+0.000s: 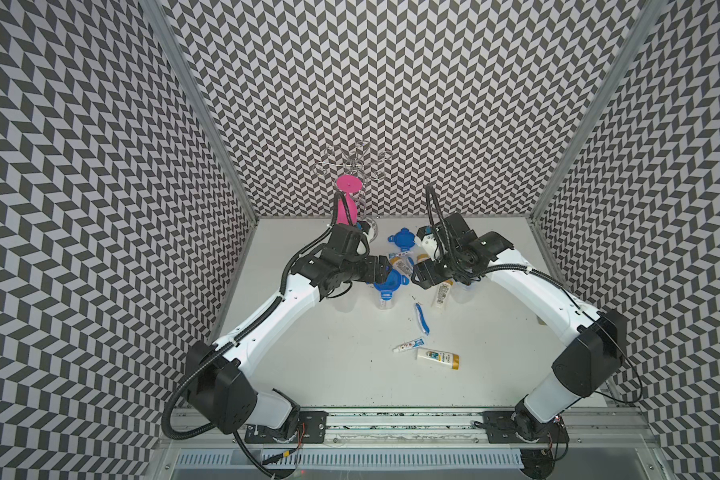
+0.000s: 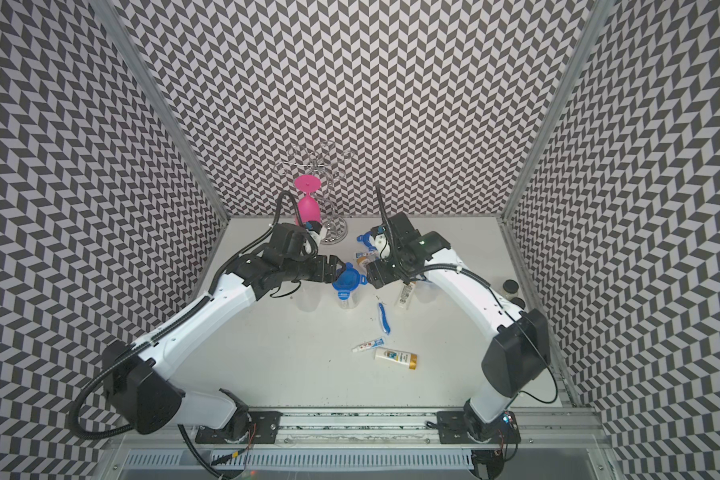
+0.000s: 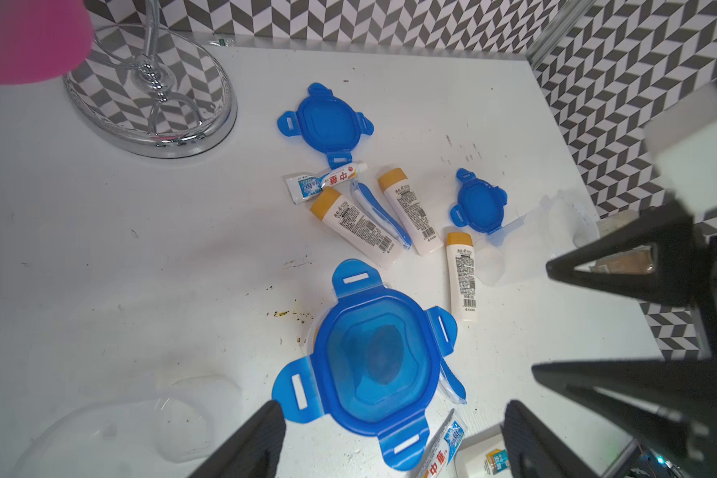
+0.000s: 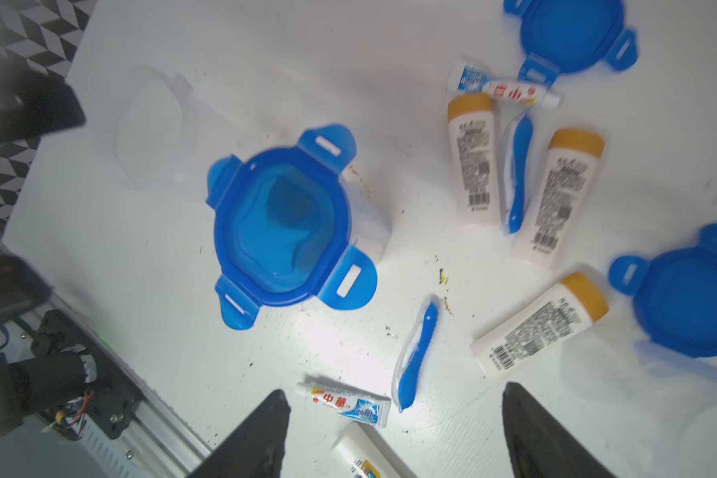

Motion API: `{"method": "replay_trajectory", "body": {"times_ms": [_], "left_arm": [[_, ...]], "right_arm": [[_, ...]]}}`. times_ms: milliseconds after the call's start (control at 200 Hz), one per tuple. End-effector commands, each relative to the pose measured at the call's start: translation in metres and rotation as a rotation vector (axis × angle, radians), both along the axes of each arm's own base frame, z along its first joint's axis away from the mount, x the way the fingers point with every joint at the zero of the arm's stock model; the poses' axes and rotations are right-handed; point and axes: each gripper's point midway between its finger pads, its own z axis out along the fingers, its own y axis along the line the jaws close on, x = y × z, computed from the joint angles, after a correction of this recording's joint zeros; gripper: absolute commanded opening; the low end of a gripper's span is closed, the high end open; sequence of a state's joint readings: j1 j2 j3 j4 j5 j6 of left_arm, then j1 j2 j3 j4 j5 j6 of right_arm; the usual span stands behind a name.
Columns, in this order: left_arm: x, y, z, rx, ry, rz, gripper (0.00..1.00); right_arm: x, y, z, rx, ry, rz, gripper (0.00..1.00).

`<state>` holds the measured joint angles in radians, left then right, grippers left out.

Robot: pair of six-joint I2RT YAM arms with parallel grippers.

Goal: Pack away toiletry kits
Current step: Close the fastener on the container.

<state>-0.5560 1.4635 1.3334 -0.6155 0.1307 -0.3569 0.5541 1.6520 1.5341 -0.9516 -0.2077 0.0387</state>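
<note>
Both arms meet over the tabletop (image 1: 341, 374), where a clear jar (image 1: 381, 303) stands upright under its blue lid (image 3: 375, 356) (clip tabs flared outward). The left gripper (image 3: 394, 414) hovers at the lid's edge, jaws spread wide and holding nothing; whether they touch it cannot be told. The right gripper (image 4: 395, 393), jaws likewise parted and empty, hangs above a toothbrush (image 4: 417, 356) and toothpaste tube (image 4: 344, 405) lying loose nearby.
</note>
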Motion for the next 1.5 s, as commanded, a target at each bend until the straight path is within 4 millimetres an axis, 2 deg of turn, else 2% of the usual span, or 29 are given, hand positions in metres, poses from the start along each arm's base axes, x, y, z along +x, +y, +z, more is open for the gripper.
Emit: {"method": "replay_trajectory", "body": {"times_ms": [0, 225, 531, 1017, 1367, 1497], "left_arm": [[0.011, 0.009, -0.003, 0.077, -0.011, 0.063, 0.85], [0.02, 0.013, -0.021, 0.154, 0.004, 0.078, 0.87], [0.024, 0.008, -0.026, 0.168, 0.009, 0.065, 0.87], [0.014, 0.01, -0.037, 0.173, 0.049, 0.04, 0.86], [0.011, 0.013, -0.036, 0.176, 0.057, 0.046, 0.86], [0.012, 0.014, -0.033, 0.109, 0.076, 0.044, 0.86]], "right_arm": [[0.003, 0.013, -0.002, 0.057, -0.013, 0.025, 0.75], [0.009, 0.015, -0.024, 0.021, -0.001, 0.041, 0.74], [0.025, 0.023, -0.041, 0.005, 0.004, 0.05, 0.73], [0.034, 0.034, -0.044, 0.031, 0.01, 0.059, 0.68], [0.031, 0.038, -0.042, 0.062, 0.012, 0.07, 0.67], [0.029, 0.04, -0.04, 0.076, 0.015, 0.076, 0.66]]}}
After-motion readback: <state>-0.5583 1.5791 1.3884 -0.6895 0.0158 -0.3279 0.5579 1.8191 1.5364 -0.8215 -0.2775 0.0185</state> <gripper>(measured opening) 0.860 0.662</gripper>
